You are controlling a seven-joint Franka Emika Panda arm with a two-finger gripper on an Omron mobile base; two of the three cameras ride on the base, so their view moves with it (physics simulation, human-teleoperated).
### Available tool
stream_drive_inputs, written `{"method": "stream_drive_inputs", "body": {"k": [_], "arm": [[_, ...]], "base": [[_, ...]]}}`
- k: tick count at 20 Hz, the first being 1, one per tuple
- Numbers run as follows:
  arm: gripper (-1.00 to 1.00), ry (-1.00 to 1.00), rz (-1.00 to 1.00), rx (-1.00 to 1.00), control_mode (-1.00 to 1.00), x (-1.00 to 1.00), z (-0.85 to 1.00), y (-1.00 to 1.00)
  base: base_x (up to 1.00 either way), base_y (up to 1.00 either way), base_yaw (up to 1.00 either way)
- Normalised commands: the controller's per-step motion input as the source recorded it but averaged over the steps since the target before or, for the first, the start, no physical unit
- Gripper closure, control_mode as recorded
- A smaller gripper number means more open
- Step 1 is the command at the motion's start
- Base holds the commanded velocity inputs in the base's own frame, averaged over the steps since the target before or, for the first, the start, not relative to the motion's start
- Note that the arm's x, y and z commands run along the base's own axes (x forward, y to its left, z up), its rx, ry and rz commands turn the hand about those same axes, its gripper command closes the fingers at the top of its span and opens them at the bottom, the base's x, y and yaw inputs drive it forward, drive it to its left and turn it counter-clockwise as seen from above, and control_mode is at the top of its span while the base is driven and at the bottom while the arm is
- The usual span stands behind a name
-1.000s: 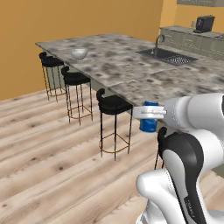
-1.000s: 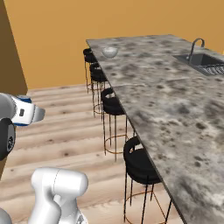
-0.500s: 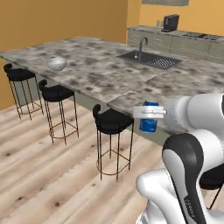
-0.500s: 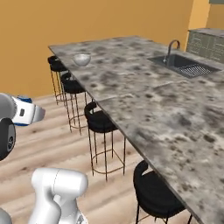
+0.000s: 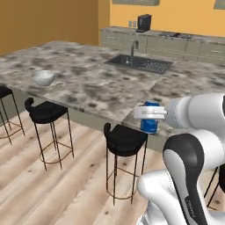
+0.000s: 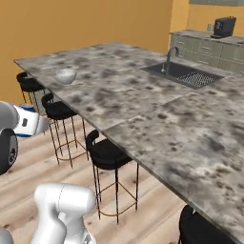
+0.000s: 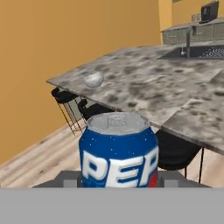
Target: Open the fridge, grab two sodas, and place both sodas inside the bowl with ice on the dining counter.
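— Holding up all right, that small blue cylindrical soda can (image 7: 119, 155)?
— It seems so. The two-finger pincer (image 5: 150, 113) is pinching it around the middle of its wall, and the can stands upright with its silver lid level. In the left base view it hangs just off the near edge of the mottled grey-brown granite table (image 5: 88, 83), above a black bar stool (image 5: 125, 139).
— How will it handle?
— Probably light and stiff, but the painted metal wall is smooth, so it could slip or dent under a hard squeeze. Mid-height on the wall is the sensible hold; the lid rim offers little.
— And the target?
— The small round pale translucent bowl with ice (image 5: 43, 77) sits on the table at about ten o'clock from the can, well apart. In the hand view that bowl (image 7: 93, 80) lies at about eleven o'clock, beyond the lid.
— Any risk?
— Dropping it from height might tip the light bowl.
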Motion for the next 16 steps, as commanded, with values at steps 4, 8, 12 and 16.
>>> {"method": "stream_drive_inputs", "body": {"k": [4, 8, 12, 16], "arm": [[1.00, 0.00, 0.00, 0.00, 1.00, 0.00, 0.00, 0.00], [1.00, 0.00, 0.00, 0.00, 1.00, 0.00, 0.00, 0.00], [1.00, 0.00, 0.00, 0.00, 1.00, 0.00, 0.00, 0.00], [1.00, 0.00, 0.00, 0.00, 1.00, 0.00, 0.00, 0.00]], "base": [[0.58, 0.97, -0.34], [0.45, 1.00, -0.31], [0.41, 1.00, -0.31], [0.40, 1.00, -0.30]]}}
